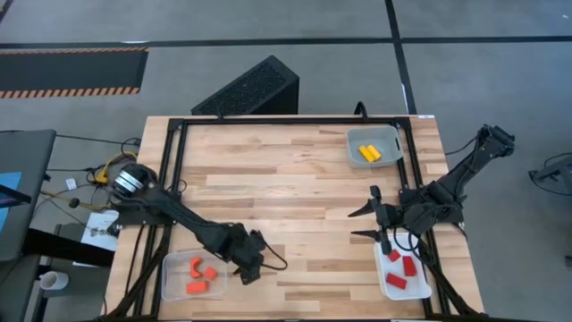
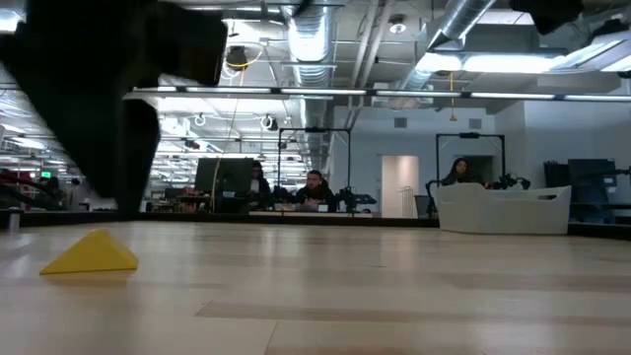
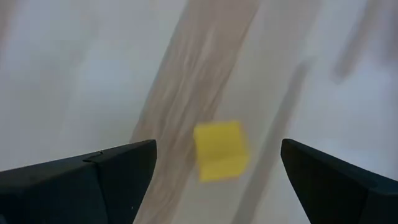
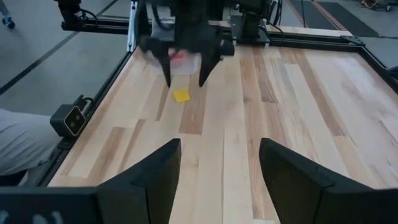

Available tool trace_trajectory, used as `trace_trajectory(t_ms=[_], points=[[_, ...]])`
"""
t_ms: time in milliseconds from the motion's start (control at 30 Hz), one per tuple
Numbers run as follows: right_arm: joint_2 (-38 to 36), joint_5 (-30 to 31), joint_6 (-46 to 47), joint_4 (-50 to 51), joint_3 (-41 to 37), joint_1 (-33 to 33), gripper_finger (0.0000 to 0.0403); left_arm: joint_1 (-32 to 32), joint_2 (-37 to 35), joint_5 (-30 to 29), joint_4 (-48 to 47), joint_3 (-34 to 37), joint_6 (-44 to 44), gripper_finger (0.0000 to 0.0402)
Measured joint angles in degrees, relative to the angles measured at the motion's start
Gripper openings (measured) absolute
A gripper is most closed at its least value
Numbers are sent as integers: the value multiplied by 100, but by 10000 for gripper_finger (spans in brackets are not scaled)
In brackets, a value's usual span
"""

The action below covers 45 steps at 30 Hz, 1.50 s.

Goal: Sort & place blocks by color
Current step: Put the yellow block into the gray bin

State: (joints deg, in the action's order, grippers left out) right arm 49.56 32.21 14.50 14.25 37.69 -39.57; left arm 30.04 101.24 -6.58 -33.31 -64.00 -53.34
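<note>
A: Blocks lie in three trays and on the bare table. Where is the loose one?

B: One yellow block [image 3: 220, 151] rests on the wooden table [image 1: 295, 170], directly below the left gripper [image 4: 185, 79], in line with the gap between its two fingers and touching neither. The right wrist view shows it flat on the boards just beneath the fingertips [image 4: 166, 82]. In the low view it appears as a yellow wedge [image 2: 91, 253] on the table surface.

A: State of the left gripper?

B: Released; the fingers stand wide apart and hold nothing. It hangs near the front edge of the table, just beside the tray [image 1: 172, 271] holding orange blocks [image 1: 201, 276].

A: And the right gripper [image 1: 361, 224]?

B: Also spread open and empty. It sits near the right side of the table, its fingers pointing toward the middle, close to the tray [image 1: 423, 288] holding red blocks [image 1: 402, 268].

A: The remaining blocks?

B: Two yellow blocks [image 1: 368, 153] lie in the tray [image 1: 388, 135] at the far right corner, well apart from both grippers.

A: Anything beyond the table?

B: People sit at desks in the room behind.
</note>
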Motion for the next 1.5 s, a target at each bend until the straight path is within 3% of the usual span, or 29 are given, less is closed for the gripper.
trace_trajectory(t_ms=[233,500,1000,1100,1233,1400,1500], points=[[0,0,36,-11,0,0,238,0,826,396,-360,-617,327,329],[0,0,42,26,0,0,238,-2,930,396,-728,-628,89,315],[0,0,48,21,0,0,238,-4,871,375,-898,-595,282,99],[0,6,50,19,0,0,238,7,728,275,-813,-575,443,98],[86,207,50,-280,-2,37,238,50,316,-537,-519,-593,862,98],[477,198,-176,-1854,-292,301,238,71,-27,-2156,132,-595,1619,98],[820,-20,-297,-2763,-463,587,238,14,-49,-2722,782,-595,2318,98]])
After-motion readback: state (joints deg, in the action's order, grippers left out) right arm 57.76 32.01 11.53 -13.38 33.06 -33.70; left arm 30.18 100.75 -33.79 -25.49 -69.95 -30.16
